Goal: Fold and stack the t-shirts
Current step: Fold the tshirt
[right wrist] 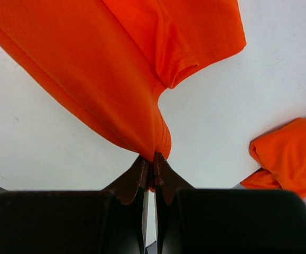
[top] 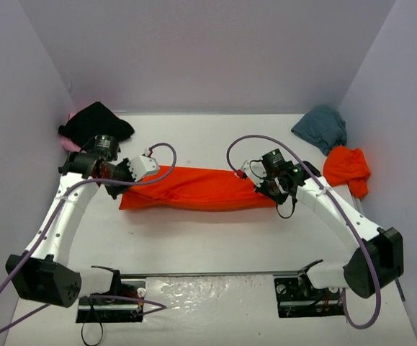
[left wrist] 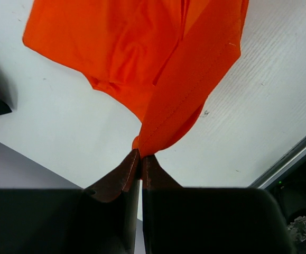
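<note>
An orange-red t-shirt [top: 194,189] lies stretched across the middle of the table between both arms. My left gripper [top: 114,182] is shut on its left end; the wrist view shows the cloth [left wrist: 158,69] pinched at the fingertips [left wrist: 133,164]. My right gripper [top: 266,189] is shut on its right end, the cloth [right wrist: 100,69] pinched between the fingertips [right wrist: 163,169]. A second orange-red t-shirt [top: 347,170] lies crumpled at the right and shows in the right wrist view [right wrist: 287,156]. A black t-shirt [top: 96,121] lies at the back left with a pink one [top: 70,143] under it. A teal-grey t-shirt [top: 322,127] lies at the back right.
White walls close in the table on the left, back and right. The arm bases [top: 114,295] stand on a metal strip at the near edge. Purple cables [top: 266,140] loop above both wrists.
</note>
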Available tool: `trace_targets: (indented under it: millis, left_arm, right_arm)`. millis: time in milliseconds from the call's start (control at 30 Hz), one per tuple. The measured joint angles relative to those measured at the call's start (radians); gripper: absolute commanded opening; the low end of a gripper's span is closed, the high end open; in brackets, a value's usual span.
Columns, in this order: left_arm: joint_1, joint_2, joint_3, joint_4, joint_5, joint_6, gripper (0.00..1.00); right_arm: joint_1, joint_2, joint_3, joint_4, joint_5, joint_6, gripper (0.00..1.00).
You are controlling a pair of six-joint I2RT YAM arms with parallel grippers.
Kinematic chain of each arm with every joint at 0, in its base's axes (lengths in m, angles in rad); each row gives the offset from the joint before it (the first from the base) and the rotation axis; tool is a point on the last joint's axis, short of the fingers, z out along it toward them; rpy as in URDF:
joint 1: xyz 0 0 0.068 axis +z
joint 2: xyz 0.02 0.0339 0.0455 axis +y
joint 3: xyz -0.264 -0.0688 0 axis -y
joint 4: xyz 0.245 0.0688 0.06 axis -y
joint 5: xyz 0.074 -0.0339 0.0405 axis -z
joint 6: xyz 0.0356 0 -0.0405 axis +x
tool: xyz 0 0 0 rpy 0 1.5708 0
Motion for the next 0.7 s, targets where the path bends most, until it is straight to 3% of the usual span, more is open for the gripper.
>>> trace_targets:
  millis: [433, 700]
  left_arm:
    - [0.006, 0.400, 0.177, 0.064, -0.025, 0.068, 0.00]
    - [0.042, 0.550, 0.314, 0.090, -0.022, 0.094, 0.00]
  right_arm:
    - [-0.076, 0.266, 0.138, 0.033, -0.055, -0.045, 0.00]
    - [-0.181, 0.399, 0.216, 0.064, -0.086, -0.069, 0.00]
